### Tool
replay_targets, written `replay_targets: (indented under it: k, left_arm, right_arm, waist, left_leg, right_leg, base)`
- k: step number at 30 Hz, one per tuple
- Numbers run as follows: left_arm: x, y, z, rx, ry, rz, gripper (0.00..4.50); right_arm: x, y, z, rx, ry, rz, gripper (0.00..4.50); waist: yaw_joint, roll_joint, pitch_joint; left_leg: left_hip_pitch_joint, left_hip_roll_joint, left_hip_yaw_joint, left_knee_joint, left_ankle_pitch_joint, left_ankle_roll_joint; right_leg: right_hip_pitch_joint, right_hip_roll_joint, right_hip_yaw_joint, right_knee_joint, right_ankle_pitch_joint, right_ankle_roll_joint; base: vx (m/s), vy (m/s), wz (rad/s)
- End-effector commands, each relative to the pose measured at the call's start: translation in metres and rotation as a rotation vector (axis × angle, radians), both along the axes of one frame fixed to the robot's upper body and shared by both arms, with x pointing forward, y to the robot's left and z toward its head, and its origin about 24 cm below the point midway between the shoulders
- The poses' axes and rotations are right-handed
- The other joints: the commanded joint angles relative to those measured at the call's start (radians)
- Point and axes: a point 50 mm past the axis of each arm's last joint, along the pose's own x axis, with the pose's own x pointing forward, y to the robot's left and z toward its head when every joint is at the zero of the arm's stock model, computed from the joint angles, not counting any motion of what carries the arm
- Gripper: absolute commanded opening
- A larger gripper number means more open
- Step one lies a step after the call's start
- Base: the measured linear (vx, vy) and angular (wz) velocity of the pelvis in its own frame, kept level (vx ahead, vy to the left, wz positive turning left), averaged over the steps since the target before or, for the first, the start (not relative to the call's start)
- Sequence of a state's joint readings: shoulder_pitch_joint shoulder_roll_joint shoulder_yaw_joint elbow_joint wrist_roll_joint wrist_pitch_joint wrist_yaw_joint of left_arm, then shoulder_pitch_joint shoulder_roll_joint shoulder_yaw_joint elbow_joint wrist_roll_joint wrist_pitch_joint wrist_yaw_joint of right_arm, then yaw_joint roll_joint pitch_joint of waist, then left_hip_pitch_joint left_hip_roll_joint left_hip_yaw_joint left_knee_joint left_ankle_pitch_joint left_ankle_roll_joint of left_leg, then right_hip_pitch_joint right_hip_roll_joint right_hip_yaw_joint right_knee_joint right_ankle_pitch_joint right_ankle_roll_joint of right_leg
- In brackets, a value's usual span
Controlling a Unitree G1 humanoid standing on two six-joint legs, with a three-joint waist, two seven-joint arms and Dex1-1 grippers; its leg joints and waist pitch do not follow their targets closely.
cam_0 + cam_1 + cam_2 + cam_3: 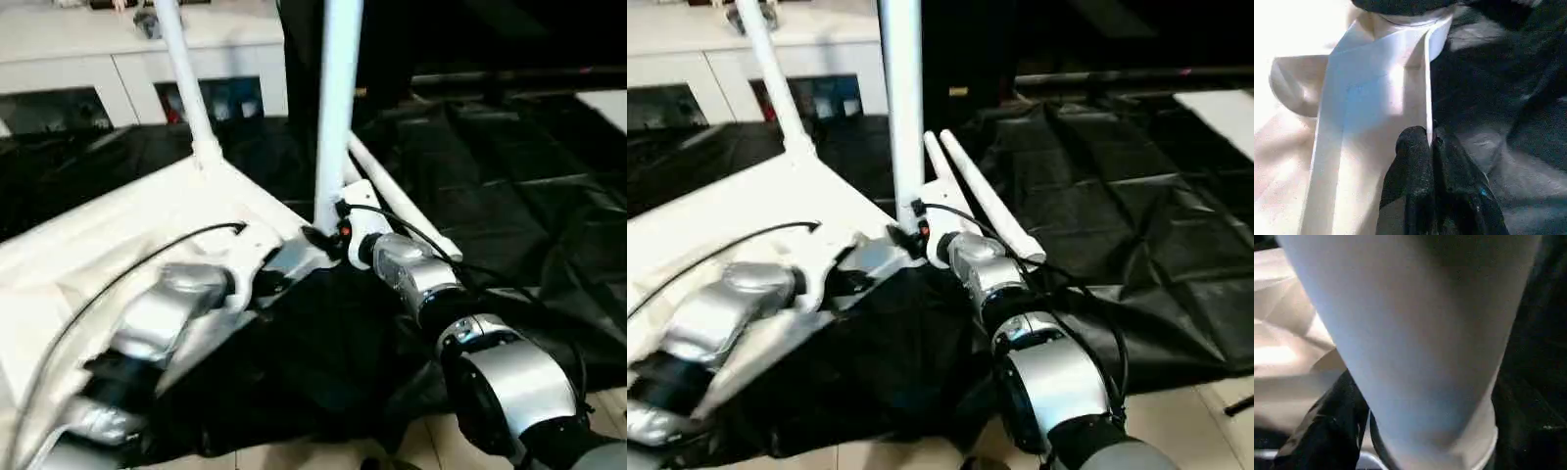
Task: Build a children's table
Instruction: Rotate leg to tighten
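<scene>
The left gripper (1431, 142) has its two black fingers pressed together on the thin upstanding rim of the white plastic rectangular table top (108, 235), pinching that edge near a rounded corner socket (1400, 22) and steadying the part. The top lies upside down, ribbed underside up, on the black-draped work table (1097, 215), with its near corner overhanging the cloth toward the robot. The right gripper (328, 235) sits at the base of a long tapered white tubular leg (338, 98) that stands upright in that near corner socket; in the right wrist view the leg (1415, 342) crosses close in front of the camera with one black finger (1327, 431) beside its foot. Whether the right fingers are clamped on the leg or standing apart from it cannot be told, as the contact is hidden behind the tube. A second white leg (186, 78) stands upright in the far corner socket, and two spare white legs (985, 196) lie side by side on the black cloth just beyond the right wrist. The step in hand appears to be seating the second leg. With two sockets unfilled, the assembly is about half complete. The next move calls for confirming that the near leg stands firm in its socket, withdrawing the right gripper clear of it without tipping it, then reaching to one of the loose legs while the left gripper holds the rim.
</scene>
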State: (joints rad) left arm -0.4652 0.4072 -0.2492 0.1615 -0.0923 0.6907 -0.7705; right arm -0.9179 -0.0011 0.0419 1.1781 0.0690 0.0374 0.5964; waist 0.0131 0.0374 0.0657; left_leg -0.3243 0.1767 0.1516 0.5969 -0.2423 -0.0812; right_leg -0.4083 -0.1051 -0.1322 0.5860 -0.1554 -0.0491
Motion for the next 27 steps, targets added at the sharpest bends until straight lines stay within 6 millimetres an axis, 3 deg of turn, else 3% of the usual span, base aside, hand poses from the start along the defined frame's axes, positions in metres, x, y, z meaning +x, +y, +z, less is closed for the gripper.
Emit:
replay_targets:
  k: [1, 2, 3, 4, 5, 6, 7, 8, 9, 11, 13, 16, 18, 20, 22, 25, 27]
  left_arm:
    - [-0.003, -0.021, 0.016, -0.096, -0.054, -0.132, 0.0]
    - [-0.004, -0.019, 0.017, -0.098, -0.067, -0.155, 0.0]
    - [-0.006, -0.016, 0.018, -0.112, -0.082, -0.203, 0.0]
    - [-0.006, -0.015, 0.018, -0.113, -0.082, -0.21, 0.0]
    - [-0.006, -0.014, 0.018, -0.113, -0.082, -0.215, 0.0]
    - [-0.007, -0.013, 0.019, -0.118, -0.087, -0.236, 0.0]
    - [-0.009, -0.011, 0.019, -0.129, -0.081, -0.26, 0.0]
    - [-0.011, -0.01, 0.019, -0.139, -0.077, -0.282, 0.0]
    - [-0.013, -0.008, 0.019, -0.145, -0.07, -0.318, 0.0]
    - [-0.018, -0.005, 0.018, -0.142, -0.058, -0.383, 0.0]
    - [-0.019, -0.002, 0.017, -0.131, -0.053, -0.414, 0.0]
    - [-0.022, 0.001, 0.017, -0.124, -0.038, -0.45, 0.0]
    - [-0.024, 0.005, 0.017, -0.11, -0.023, -0.492, 0.0]
    - [-0.024, 0.006, 0.017, -0.109, -0.021, -0.498, 0.0]
    - [-0.023, 0.007, 0.017, -0.109, -0.021, -0.501, 0.0]
    - [-0.023, 0.008, 0.017, -0.109, -0.02, -0.506, 0.0]
    - [-0.022, 0.009, 0.017, -0.108, -0.019, -0.506, 0.0]
  right_arm:
    - [-0.009, 0.017, -0.004, -0.01, 0.027, 0.136, 3.74]
    - [-0.009, 0.014, 0.001, -0.008, 0.009, 0.194, 3.84]
    - [-0.011, 0.007, 0.01, -0.01, -0.018, 0.309, 3.84]
    - [-0.012, 0.005, 0.011, -0.014, -0.026, 0.337, 3.84]
    - [-0.013, 0.003, 0.013, -0.017, -0.032, 0.358, 3.84]
    - [-0.014, 0.0, 0.015, -0.025, -0.044, 0.401, 3.84]
    - [-0.017, -0.006, 0.019, -0.037, -0.057, 0.459, 3.84]
    - [-0.02, -0.01, 0.021, -0.047, -0.065, 0.506, 3.84]
    - [-0.024, -0.015, 0.024, -0.062, -0.072, 0.557, 3.84]
    - [-0.029, -0.024, 0.028, -0.098, -0.081, 0.636, 3.84]
    - [-0.034, -0.029, 0.03, -0.12, -0.08, 0.679, 3.84]
    - [-0.038, -0.033, 0.031, -0.135, -0.072, 0.704, 3.84]
    - [-0.042, -0.036, 0.03, -0.147, -0.056, 0.724, 3.84]
    - [-0.045, -0.036, 0.028, -0.157, -0.047, 0.738, 3.84]
    - [-0.046, -0.035, 0.028, -0.157, -0.044, 0.735, 3.84]
    - [-0.047, -0.033, 0.027, -0.159, -0.036, 0.737, 3.46]
    - [-0.048, -0.03, 0.026, -0.158, -0.029, 0.735, 3.32]
  waist:
    - [0.01, 0.004, -0.072]
    - [0.012, 0.001, -0.079]
    - [0.017, 0.003, -0.088]
    - [0.02, 0.001, -0.089]
    - [0.029, 0.003, -0.099]
    - [0.033, 0.001, -0.099]
    - [0.038, 0.0, -0.097]
    - [0.053, -0.004, -0.098]
    - [0.057, 0.001, -0.094]
    - [0.068, 0.006, -0.086]
    - [0.072, 0.005, -0.08]
    - [0.077, 0.014, -0.074]
    - [0.076, 0.007, -0.072]
    - [0.075, 0.007, -0.071]
    - [0.077, 0.007, -0.07]
    - [0.074, 0.009, -0.064]
    - [0.075, 0.004, -0.068]
  left_leg:
    - [-0.009, 0.041, 0.0, -0.071, -0.124, 0.081]
    - [-0.026, 0.04, 0.0, -0.064, -0.031, 0.106]
    - [-0.03, 0.037, -0.001, -0.052, 0.071, 0.147]
    - [-0.032, 0.033, -0.002, -0.047, 0.117, 0.177]
    - [-0.031, 0.032, 0.0, -0.033, 0.206, 0.228]
    - [-0.03, 0.032, 0.005, -0.024, 0.252, 0.269]
    - [-0.033, 0.033, 0.004, -0.023, 0.25, 0.283]
    - [-0.044, 0.035, 0.005, -0.017, 0.222, 0.303]
    - [-0.046, 0.039, 0.003, -0.02, 0.204, 0.302]
    - [-0.045, 0.047, 0.003, -0.024, 0.12, 0.25]
    - [-0.043, 0.051, 0.004, -0.029, 0.063, 0.213]
    - [-0.031, 0.053, 0.013, -0.042, -0.073, 0.089]
    - [-0.03, 0.052, 0.016, -0.047, -0.099, 0.065]
    - [-0.034, 0.05, 0.014, -0.05, -0.117, 0.05]
    - [-0.029, 0.048, 0.016, -0.051, -0.125, 0.039]
    - [-0.028, 0.048, 0.014, -0.056, -0.164, 0.029]
    - [-0.03, 0.048, 0.01, -0.057, -0.15, 0.026]
  right_leg:
    - [0.053, -0.061, 0.068, -0.057, -0.219, -0.253]
    - [0.064, -0.059, 0.073, -0.036, -0.121, -0.275]
    - [0.065, -0.056, 0.073, -0.019, 0.001, -0.297]
    - [0.067, -0.051, 0.071, -0.014, 0.054, -0.302]
    - [0.062, -0.047, 0.07, 0.001, 0.17, -0.319]
    - [0.047, -0.043, 0.071, 0.009, 0.236, -0.337]
    - [0.046, -0.043, 0.071, 0.011, 0.237, -0.34]
    - [0.053, -0.044, 0.069, 0.011, 0.194, -0.319]
    - [0.049, -0.044, 0.067, 0.005, 0.147, -0.309]
    - [0.048, -0.042, 0.065, -0.012, -0.04, -0.268]
    - [0.045, -0.042, 0.067, -0.023, -0.128, -0.247]
    - [0.04, -0.038, 0.072, -0.043, -0.291, -0.196]
    - [0.041, -0.034, 0.074, -0.045, -0.295, -0.178]
    - [0.045, -0.036, 0.073, -0.048, -0.338, -0.154]
    - [0.04, -0.036, 0.074, -0.055, -0.367, -0.143]
    - [0.043, -0.037, 0.071, -0.063, -0.44, -0.123]
    - [0.048, -0.04, 0.071, -0.064, -0.453, -0.105]
  base:
    - [0.066, -0.052, 0.12]
    - [0.058, -0.042, 0.01]
    - [0.058, -0.042, 0.01]
    - [0.0, 0.0, 0.0]
    - [0.0, 0.0, 0.0]
    - [0.0, 0.0, 0.0]
    - [0.0, 0.0, 0.0]
    - [0.0, 0.0, 0.0]
    - [0.0, 0.0, 0.0]
    - [0.0, 0.0, 0.0]
    - [0.0, 0.0, 0.0]
    - [-0.036, -0.01, 0.02]
    - [0.0, 0.0, 0.0]
    - [0.0, 0.0, 0.0]
    - [0.0, 0.0, 0.0]
    - [0.0, 0.0, 0.0]
    - [0.0, 0.0, 0.0]
